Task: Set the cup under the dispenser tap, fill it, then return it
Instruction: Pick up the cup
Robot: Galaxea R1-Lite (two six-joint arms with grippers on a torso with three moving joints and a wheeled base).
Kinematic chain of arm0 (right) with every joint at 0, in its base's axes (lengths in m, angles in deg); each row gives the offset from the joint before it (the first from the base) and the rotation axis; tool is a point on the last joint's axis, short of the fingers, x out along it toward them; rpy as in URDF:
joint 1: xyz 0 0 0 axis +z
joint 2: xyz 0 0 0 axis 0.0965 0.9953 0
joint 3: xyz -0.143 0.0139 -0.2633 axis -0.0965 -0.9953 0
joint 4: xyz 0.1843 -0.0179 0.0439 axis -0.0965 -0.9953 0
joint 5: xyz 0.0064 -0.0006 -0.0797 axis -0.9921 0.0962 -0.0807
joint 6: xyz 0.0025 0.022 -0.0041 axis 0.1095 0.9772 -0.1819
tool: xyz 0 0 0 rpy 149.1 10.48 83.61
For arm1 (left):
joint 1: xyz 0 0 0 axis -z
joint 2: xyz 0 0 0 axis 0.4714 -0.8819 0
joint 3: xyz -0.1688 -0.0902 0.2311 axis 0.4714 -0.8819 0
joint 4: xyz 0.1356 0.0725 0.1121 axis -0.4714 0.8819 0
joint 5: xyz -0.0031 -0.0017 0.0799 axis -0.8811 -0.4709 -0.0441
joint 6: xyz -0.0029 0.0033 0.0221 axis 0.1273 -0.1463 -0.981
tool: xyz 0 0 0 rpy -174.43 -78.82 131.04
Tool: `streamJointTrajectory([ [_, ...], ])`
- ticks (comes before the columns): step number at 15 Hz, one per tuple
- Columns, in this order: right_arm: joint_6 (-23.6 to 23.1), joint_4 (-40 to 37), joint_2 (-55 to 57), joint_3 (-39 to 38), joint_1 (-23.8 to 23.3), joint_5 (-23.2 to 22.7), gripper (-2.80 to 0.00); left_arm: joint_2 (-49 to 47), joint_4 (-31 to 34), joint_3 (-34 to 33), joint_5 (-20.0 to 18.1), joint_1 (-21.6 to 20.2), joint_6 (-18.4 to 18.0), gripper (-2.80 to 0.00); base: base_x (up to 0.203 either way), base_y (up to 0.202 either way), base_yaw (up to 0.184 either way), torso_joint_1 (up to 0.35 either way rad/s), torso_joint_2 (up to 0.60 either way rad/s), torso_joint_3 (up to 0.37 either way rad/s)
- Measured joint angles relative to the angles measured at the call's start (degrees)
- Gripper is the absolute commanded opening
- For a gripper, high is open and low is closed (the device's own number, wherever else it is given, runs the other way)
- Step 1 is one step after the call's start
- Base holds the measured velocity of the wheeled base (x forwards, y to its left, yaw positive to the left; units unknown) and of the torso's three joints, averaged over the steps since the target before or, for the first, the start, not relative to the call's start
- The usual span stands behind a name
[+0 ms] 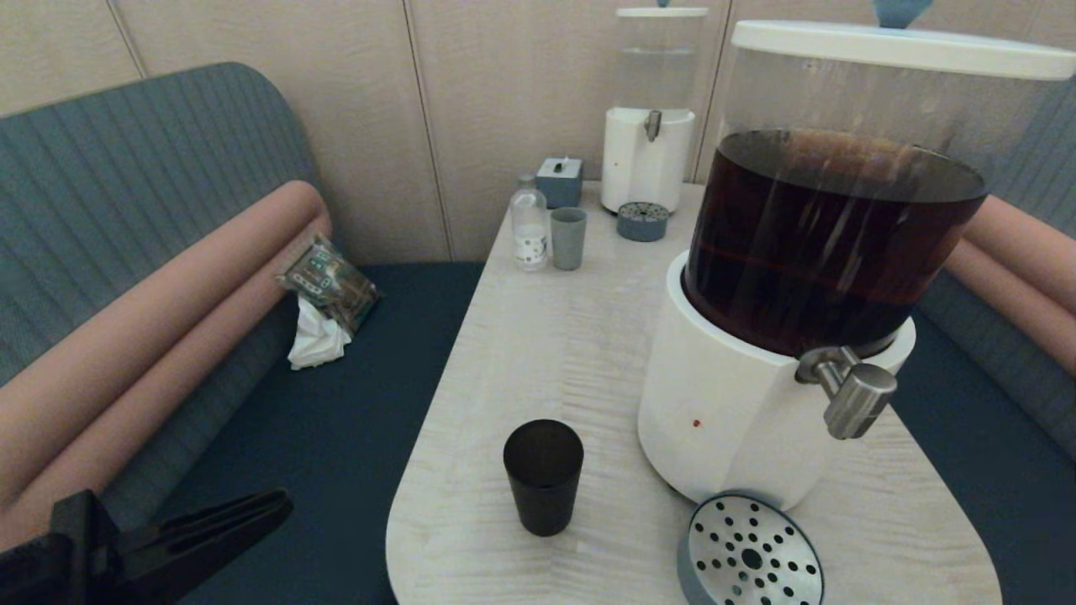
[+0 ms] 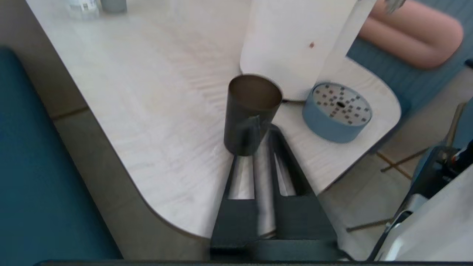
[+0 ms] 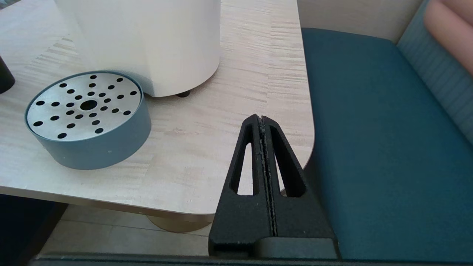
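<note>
Soft, even indoor light, faint shadows; motion blur on the left gripper fingers.

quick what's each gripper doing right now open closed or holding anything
Left gripper: slightly open, empty, just short of the black cup, not gripping it.
Right gripper: closed, empty, over the table's near corner.

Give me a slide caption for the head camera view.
Black cup stands empty on the table, left of the dispenser tap and drip tray; left gripper moves off-table.
</note>
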Motion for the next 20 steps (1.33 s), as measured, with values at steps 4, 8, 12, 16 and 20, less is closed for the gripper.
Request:
streamJointTrajectory([
  [4, 0.0, 0.0, 0.0, 0.0, 0.0, 0.0, -2.80, -5.7, -8.4, -1.6, -1.1, 0.1, 0.1, 0.00, 0.000, 0.000, 0.000, 0.000, 0.00, 0.000],
  [8, 0.0, 0.0, 0.0, 0.0, 0.0, 0.0, -2.80, -12.3, -14.7, -3.2, -9.8, 0.6, -0.8, 0.00, 0.000, 0.000, 0.000, 0.000, 0.00, 0.000],
  [12, 0.0, 0.0, 0.0, 0.0, 0.0, 0.0, -2.80, -19.6, -15.7, -2.8, -15.7, 0.8, -7.5, 0.00, 0.000, 0.000, 0.000, 0.000, 0.00, 0.000],
  [16, 0.0, 0.0, 0.0, 0.0, 0.0, 0.0, -2.80, -25.2, -15.9, -4.1, -10.1, 0.7, -23.4, 0.00, 0.000, 0.000, 0.000, 0.000, 0.00, 0.000],
  [20, 0.0, 0.0, 0.0, 0.0, 0.0, 0.0, -2.80, -28.3, -16.7, -1.8, -7.2, 0.9, -22.7, 0.00, 0.000, 0.000, 0.000, 0.000, 0.00, 0.000],
])
